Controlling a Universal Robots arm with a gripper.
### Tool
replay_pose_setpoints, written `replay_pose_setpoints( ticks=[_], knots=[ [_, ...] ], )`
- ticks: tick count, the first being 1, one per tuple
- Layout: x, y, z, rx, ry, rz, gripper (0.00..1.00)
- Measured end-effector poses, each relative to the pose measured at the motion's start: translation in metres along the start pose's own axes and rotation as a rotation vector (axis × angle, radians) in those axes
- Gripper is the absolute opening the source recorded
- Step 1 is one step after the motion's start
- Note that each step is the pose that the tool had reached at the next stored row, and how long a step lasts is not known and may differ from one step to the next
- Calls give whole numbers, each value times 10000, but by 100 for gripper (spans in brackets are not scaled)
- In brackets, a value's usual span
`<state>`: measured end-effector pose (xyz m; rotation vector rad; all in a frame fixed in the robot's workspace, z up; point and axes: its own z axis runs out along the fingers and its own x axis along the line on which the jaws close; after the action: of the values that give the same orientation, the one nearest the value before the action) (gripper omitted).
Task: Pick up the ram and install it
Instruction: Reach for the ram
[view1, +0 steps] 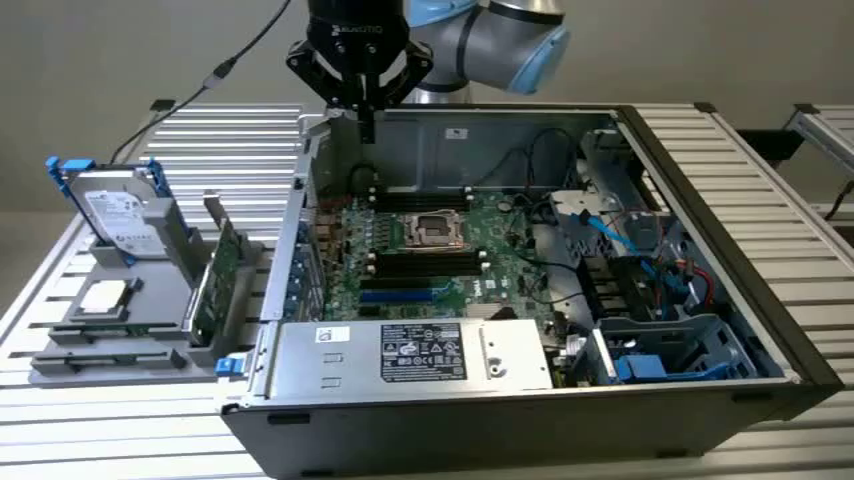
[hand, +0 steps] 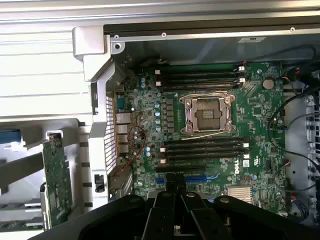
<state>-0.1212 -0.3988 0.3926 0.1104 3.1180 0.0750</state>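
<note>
Gripper (view1: 363, 125) hanging high over the open computer case (view1: 727, 215), above the motherboard (hand: 150, 115). Fingertips (hand: 171, 186) drawn together, narrow, with a thin seam between. No green board made out in the pinch, though something thin held edge-on cannot be ruled out.

Memory slots (hand: 205, 150) on both sides of the CPU socket (hand: 207, 114) read as dark bars. Cannot tell whether any is filled.

Ram not separable with confidence. Green boards (view1: 214, 285) standing on edge in the grey holder (view1: 80, 352) outside the case, on the exterior view's left, near the hard drive (view1: 120, 215) with blue rails. Ram judged to be among them, close against the expansion card (hand: 56, 185) and well apart from the gripper. Judgement only.

Handling, judged:
- Light and stiff, but thin. Would snap or crack under bending rather than flex.
- Flat faces smooth, so likely to slip or pivot if pinched off-centre.
- Chips and the contact edge fragile, so neither is a place for the pads.
- Best hold: across the two flat faces at mid-length, high on the edge opposite the contacts, long axis level.
- Firm but modest squeeze. A tilted stick would bind in a slot.
</note>
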Motion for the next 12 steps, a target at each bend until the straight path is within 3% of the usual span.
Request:
replay_pose_setpoints(
  ticks=[8,12],
  knots=[
    [2,0,0,0,2,-1,11],
    [145,-11,2,9,122,6,11]
  ],
)
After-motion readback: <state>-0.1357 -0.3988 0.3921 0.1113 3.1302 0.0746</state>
